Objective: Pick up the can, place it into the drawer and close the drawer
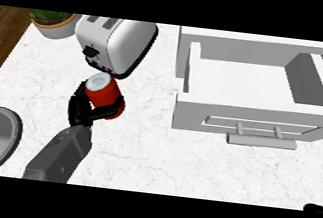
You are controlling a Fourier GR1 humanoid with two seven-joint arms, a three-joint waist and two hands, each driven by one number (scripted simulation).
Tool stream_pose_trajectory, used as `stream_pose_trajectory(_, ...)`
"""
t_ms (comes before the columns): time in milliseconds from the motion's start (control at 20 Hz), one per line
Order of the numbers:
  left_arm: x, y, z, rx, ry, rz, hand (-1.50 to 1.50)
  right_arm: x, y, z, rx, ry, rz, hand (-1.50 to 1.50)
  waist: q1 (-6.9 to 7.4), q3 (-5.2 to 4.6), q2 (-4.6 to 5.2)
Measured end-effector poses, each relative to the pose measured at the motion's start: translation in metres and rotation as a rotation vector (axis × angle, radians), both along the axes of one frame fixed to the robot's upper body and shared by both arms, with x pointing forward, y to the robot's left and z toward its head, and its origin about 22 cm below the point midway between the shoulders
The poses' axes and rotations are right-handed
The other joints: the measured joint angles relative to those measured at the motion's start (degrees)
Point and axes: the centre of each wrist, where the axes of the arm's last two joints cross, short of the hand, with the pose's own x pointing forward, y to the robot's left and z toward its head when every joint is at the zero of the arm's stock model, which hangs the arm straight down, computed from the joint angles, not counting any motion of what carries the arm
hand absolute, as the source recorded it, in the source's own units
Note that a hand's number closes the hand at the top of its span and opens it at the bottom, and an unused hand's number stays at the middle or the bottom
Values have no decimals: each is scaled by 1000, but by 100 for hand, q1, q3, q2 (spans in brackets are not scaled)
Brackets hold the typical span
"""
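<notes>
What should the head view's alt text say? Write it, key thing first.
The left hand curls round a red can on a marble counter, just in front of a toaster. To the right, a white drawer stands open; the right hand barely shows.

No readable writing anywhere

Nothing on the counter is showing letters, numbers, brand marks or signs. The red can (105, 94) is showing a plain red side and a pale top with no label to read. The toaster (116, 43) is carrying a small dark knob but no lettering beside it. The white drawer (247, 118) is presenting a blank front with only its handle. The plant pot (53, 28) is bearing no marking either.
</notes>
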Motion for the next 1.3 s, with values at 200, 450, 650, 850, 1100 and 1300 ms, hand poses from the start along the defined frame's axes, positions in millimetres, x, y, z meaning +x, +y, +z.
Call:
stream_pose_trajectory(200,8,-3,7,-1,-13,-193,150,3,1,1,-1,1,-2,-150,0,0,-1)
stream_pose_trajectory(450,20,-11,20,-12,-48,-349,150,2,-3,0,-9,-6,-14,-150,22,3,-12)
stream_pose_trajectory(650,32,-23,36,-1,-54,-424,150,3,1,0,-16,-11,-26,-150,61,4,-25)
stream_pose_trajectory(850,37,-31,49,18,-20,-463,150,-1,-6,2,-17,-3,-36,-150,119,-1,-31)
stream_pose_trajectory(1100,41,-34,59,32,53,-480,150,-4,-6,4,-21,-7,-47,-150,165,-6,-32)
stream_pose_trajectory(1300,42,-41,64,12,92,-458,150,-1,-5,5,-29,-4,-40,-150,202,-6,-41)
